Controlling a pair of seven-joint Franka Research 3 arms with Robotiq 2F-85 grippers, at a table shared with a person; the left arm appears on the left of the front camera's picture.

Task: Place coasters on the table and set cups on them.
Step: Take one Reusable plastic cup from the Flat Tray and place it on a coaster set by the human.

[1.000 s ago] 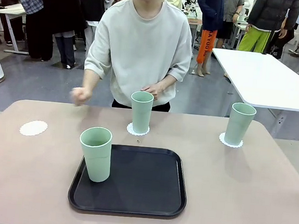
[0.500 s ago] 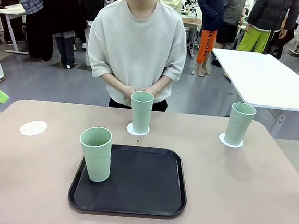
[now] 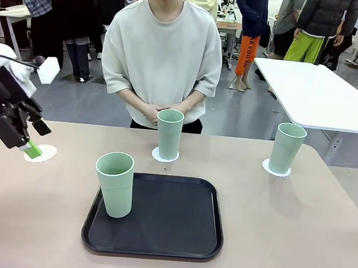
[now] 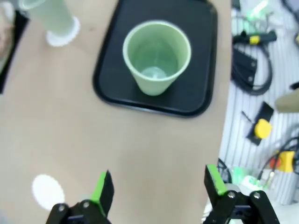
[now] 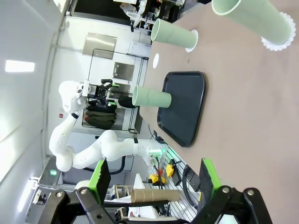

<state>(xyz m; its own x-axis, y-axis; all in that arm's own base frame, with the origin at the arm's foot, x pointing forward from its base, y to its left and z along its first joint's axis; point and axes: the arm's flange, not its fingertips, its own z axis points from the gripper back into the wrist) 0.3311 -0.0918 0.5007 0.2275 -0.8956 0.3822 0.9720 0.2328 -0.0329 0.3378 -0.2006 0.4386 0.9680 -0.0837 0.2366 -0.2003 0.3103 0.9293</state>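
Cups [image 3: 169, 133] on coasters [image 3: 156, 154]: two done, one left to do.
The middle cup [image 3: 169, 130] and the right cup [image 3: 287, 147], both tall and pale green, each stand on a lacy white coaster at the far side of the bench [image 3: 284, 218]. The third cup [image 3: 114, 183] stands upright and empty on the black tray [image 3: 171, 221]. Its bare coaster [image 3: 45, 154] lies on the bench near the left edge. The left claw [image 4: 159, 184] hovers just by it, spread wide, pinching nothing. The right claw [image 5: 154, 175] is spread wide too, well away from the cups.
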